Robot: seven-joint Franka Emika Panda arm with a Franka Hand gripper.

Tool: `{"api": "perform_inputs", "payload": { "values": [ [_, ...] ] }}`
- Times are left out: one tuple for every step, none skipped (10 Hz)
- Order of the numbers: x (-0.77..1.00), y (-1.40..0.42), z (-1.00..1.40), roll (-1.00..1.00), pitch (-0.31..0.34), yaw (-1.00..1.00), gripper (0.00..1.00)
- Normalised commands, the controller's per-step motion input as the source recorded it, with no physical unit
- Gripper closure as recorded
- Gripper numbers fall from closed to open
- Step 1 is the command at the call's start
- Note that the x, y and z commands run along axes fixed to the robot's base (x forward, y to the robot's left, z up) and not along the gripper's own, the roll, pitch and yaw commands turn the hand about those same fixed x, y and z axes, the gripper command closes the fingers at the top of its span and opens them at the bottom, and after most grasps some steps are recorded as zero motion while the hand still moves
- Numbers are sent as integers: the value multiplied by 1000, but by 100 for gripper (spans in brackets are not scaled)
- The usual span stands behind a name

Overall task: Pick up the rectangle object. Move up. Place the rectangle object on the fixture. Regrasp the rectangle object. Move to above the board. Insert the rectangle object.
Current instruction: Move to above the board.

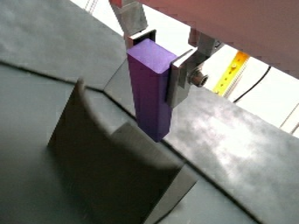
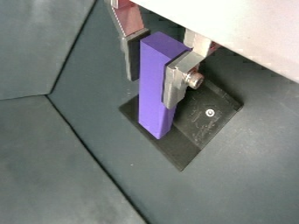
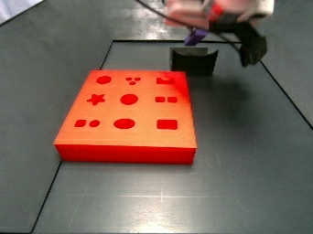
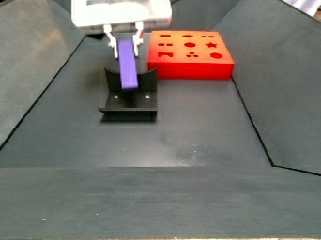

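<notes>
Gripper (image 2: 162, 54) sits directly over the fixture (image 2: 201, 131), fingers (image 2: 177, 80) pinching the rectangle object (image 2: 156, 87) across its upper part; both wrist views show the silver plates pressed on opposite flat sides of the purple block. Block is tilted, long axis well off vertical, lower end in the air above the fixture; in a side view (image 4: 128, 72) it hangs over the fixture (image 4: 129, 101), clear of the upright part of the bracket. The board (image 3: 128, 113) lies right beside the fixture, cut-outs empty as far as visible. Judged step: the regrasp, taking the block up off the fixture. Risks: (1) if the jaws spread before the block end is in the cut-out, it would drop and could tip over, since it is tall and narrow on a small footing; (2) if the block is pushed down while offset from the cut-out, it could rotate in the grip; (3) a skewed grip would spoil alignment with the rectangular cut-out on the board.
</notes>
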Motion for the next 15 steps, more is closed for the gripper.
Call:
{"api": "perform_inputs", "payload": {
  "values": [
    [-11,-31,1000,-75,18,48,100],
    [-14,-30,1000,-56,17,38,100],
    [-14,-30,1000,-51,15,33,100],
    [-16,-28,1000,-49,19,24,100],
    [-18,-28,1000,-47,22,18,100],
    [-21,-26,1000,-50,31,16,100],
    [-22,-26,1000,-52,36,15,100],
    [-22,-24,1000,-55,45,13,100],
    [-23,-25,1000,-56,53,14,100],
    [-22,-24,1000,-58,60,17,100],
    [-21,-23,1000,-59,76,23,100],
    [-16,-23,1000,-64,89,32,100],
    [-14,-21,1000,-64,99,36,100],
    [-4,-24,1000,-62,110,47,100],
    [1,-25,1000,-60,122,56,100]
  ]
}}
